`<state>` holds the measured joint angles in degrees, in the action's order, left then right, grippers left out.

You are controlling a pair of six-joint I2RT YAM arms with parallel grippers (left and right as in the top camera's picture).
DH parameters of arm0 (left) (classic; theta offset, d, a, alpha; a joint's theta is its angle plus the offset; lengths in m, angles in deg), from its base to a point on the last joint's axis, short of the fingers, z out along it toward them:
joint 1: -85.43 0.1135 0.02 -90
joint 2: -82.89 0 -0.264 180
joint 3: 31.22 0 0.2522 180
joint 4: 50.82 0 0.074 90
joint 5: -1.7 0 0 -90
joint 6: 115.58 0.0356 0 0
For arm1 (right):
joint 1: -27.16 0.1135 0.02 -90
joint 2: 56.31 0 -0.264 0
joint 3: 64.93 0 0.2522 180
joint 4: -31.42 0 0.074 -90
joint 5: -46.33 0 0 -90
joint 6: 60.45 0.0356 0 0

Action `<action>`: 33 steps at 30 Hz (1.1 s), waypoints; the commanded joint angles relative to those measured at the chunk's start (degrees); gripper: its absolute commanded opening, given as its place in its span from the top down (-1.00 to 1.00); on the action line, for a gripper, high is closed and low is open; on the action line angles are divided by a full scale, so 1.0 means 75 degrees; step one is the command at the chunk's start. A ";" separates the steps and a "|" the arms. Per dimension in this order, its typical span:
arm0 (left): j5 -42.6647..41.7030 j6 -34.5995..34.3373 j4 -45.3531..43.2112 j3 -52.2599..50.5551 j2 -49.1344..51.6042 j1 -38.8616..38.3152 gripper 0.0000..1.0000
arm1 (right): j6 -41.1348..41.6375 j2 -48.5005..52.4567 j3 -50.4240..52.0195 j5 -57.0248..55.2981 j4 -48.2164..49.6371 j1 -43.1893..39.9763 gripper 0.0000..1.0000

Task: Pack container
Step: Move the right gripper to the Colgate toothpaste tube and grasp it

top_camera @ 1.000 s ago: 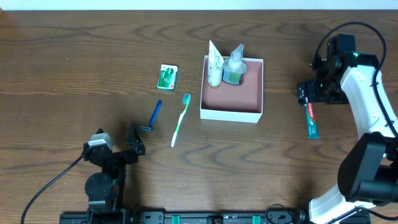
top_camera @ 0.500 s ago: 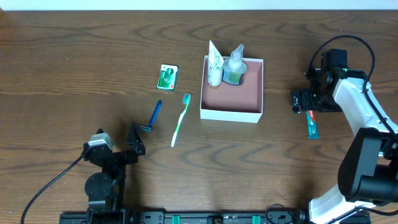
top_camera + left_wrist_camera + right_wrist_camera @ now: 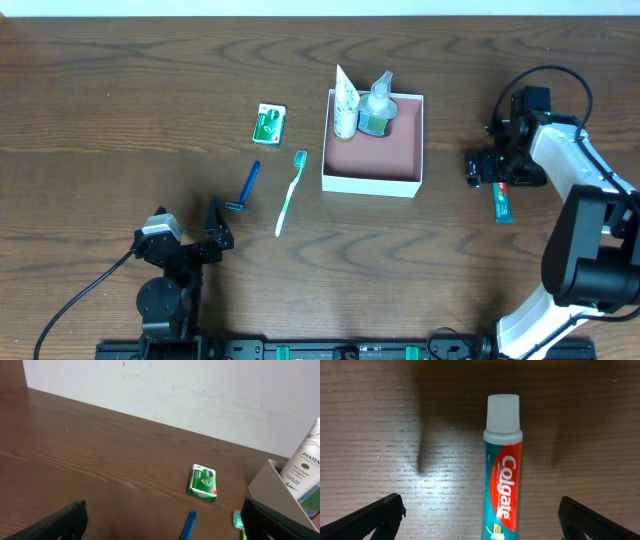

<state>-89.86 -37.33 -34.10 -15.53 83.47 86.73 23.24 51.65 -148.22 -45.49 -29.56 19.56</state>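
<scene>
R tool over Colgate tube, container mid-counter

R tool (image 3: 480, 505) is spread wide w/ the Colgate toothpaste (image 3: 502, 487) lying flat on the counter (image 3: 120, 80) btwn its fingers, untouched, cap pointing away from the wrist cam. L tool (image 3: 164, 510) is also released, gripping nothing. Container (image 3: 372, 185) sits well apart from the toothpaste, w/ a Pantene tube (image 3: 345, 105) and a clear bottle (image 3: 378, 105) leaning at its far wall. Toothbrush (image 3: 290, 190), blue razor (image 3: 247, 187) and green packet (image 3: 269, 123) lie outside (on the L arm's side).
</scene>
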 commanded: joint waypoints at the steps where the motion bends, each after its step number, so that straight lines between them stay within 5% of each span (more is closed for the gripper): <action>1: -0.0026 0.0044 0.0134 -0.0221 -0.0041 0.0032 -0.96 | 0.0090 0.0230 0.0055 0.0050 0.0020 -0.0052 -0.98; 12: -0.0026 0.0044 0.0134 -0.0221 -0.0041 0.0032 -0.96 | 0.0090 0.0411 0.0119 0.0044 0.0096 -0.0052 -0.97; 24: -0.0026 0.0044 0.0134 -0.0221 -0.0041 0.0032 -0.96 | 0.0093 0.0411 0.0146 0.0047 0.0099 -0.0052 -0.40; 33: -0.0026 0.0044 0.0134 -0.0221 -0.0041 0.0032 -0.96 | 0.0093 0.0411 0.0396 0.0047 0.0332 -0.0052 -0.38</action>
<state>-89.86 -37.35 -34.10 -15.53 83.47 86.73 23.88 53.92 -146.65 -45.12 -27.59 19.56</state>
